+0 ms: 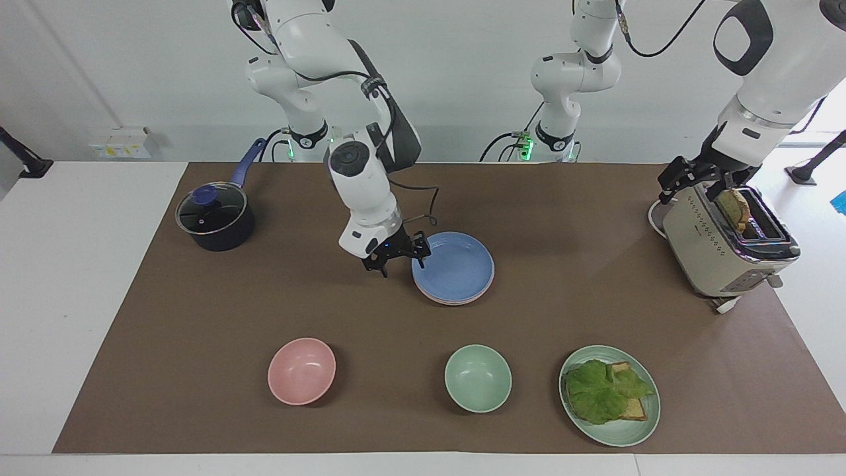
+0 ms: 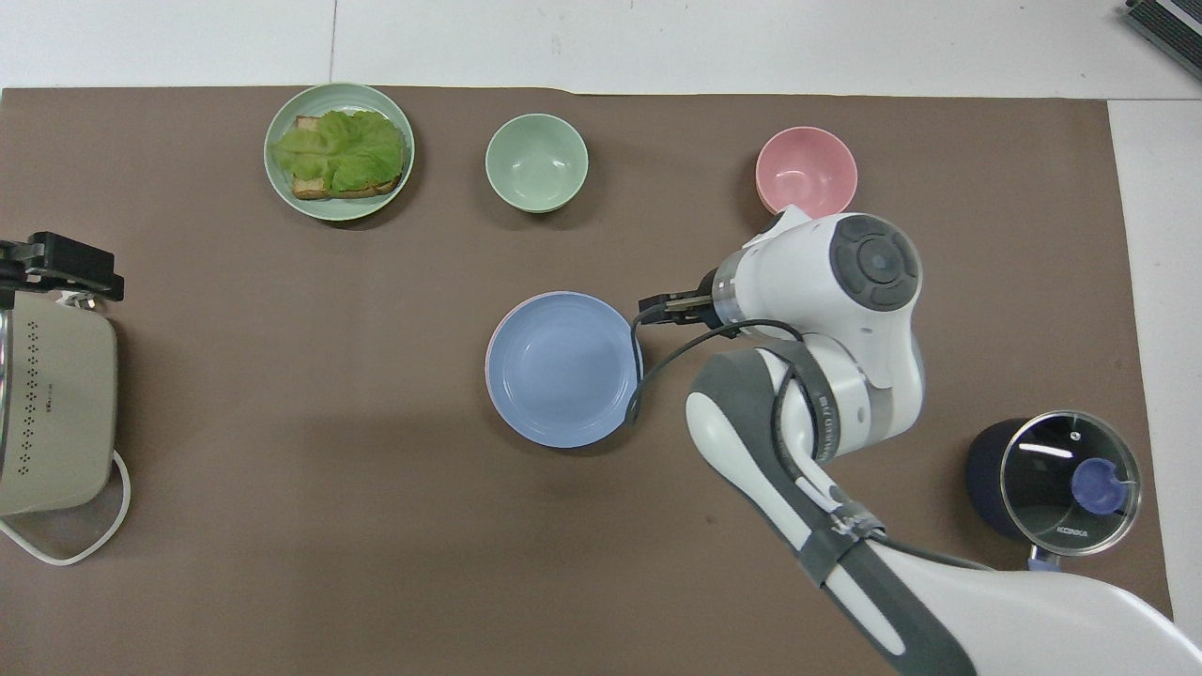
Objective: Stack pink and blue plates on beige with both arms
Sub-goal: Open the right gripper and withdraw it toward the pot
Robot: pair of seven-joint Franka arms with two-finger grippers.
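Note:
The blue plate (image 1: 456,264) (image 2: 559,366) lies flat on top of a stack at the middle of the brown mat. Under it only a thin rim of the pink plate (image 1: 456,302) (image 2: 488,352) shows. The beige plate is hidden beneath them. My right gripper (image 1: 401,259) (image 2: 657,305) is open and holds nothing. It hangs just off the blue plate's edge, toward the right arm's end of the table. My left gripper (image 1: 704,182) (image 2: 61,263) waits, open, over the toaster.
A toaster (image 1: 720,244) with a bread slice (image 1: 733,208) stands at the left arm's end. Farthest from the robots sit a pink bowl (image 1: 301,370), a mint bowl (image 1: 477,378) and a green plate (image 1: 634,433) with lettuce and toast. A lidded saucepan (image 1: 215,221) is at the right arm's end.

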